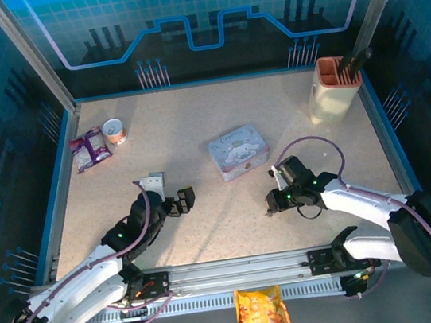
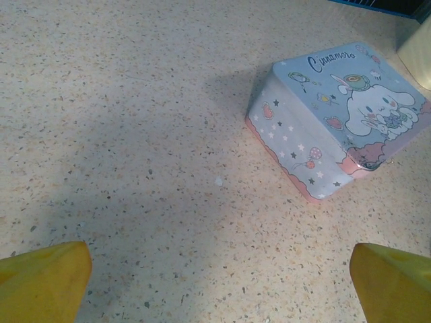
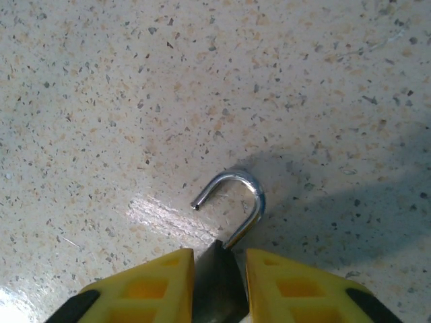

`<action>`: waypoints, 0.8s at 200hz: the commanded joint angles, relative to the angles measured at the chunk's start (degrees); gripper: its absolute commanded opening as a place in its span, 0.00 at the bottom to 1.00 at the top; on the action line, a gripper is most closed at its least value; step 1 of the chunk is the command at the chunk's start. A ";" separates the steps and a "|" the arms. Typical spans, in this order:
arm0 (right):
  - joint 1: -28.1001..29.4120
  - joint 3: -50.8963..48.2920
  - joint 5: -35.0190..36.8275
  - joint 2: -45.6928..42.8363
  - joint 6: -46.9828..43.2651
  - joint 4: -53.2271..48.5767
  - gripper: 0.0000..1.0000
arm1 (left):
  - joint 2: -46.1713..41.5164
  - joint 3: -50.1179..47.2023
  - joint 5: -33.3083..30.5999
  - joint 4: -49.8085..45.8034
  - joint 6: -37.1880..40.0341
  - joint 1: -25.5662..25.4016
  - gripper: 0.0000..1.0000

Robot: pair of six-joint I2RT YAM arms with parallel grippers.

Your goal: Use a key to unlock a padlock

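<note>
Dark padlock [image 3: 217, 279] body clamped between right jaws.

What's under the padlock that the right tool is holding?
Bare speckled tabletop shows beneath the shackle loop. The dark body of the padlock is clamped in the right tool, whose yellow fingers cover whatever lies below it.

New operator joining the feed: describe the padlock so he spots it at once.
On the speckled table, look nearer and right of the pale blue tin to the right gripper. Between its yellow jaws sits the padlock: tiny, dark-bodied, with a thin silver shackle, one end free.
</note>
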 commanded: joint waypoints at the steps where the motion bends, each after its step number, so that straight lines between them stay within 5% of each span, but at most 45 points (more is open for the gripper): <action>1: -0.63 0.56 -0.62 0.27 0.52 -1.53 0.33 | -0.11 -0.79 -1.97 0.91 0.94 0.53 0.99; 109: -1.19 5.17 5.66 -7.39 -1.77 -8.63 0.56 | 3.16 2.28 -6.57 0.15 3.38 0.80 0.99; 128: -1.33 8.25 9.62 -10.24 -3.97 -11.35 0.73 | 3.44 3.85 -8.96 -0.37 4.95 0.81 0.99; 152: -1.53 12.60 15.48 -14.11 -8.91 -11.88 0.77 | 4.11 6.71 -13.72 -0.18 7.57 0.99 0.99; 160: -1.75 14.06 17.73 -15.00 -10.70 -11.34 1.00 | 4.54 7.65 -16.30 0.45 8.90 1.02 0.99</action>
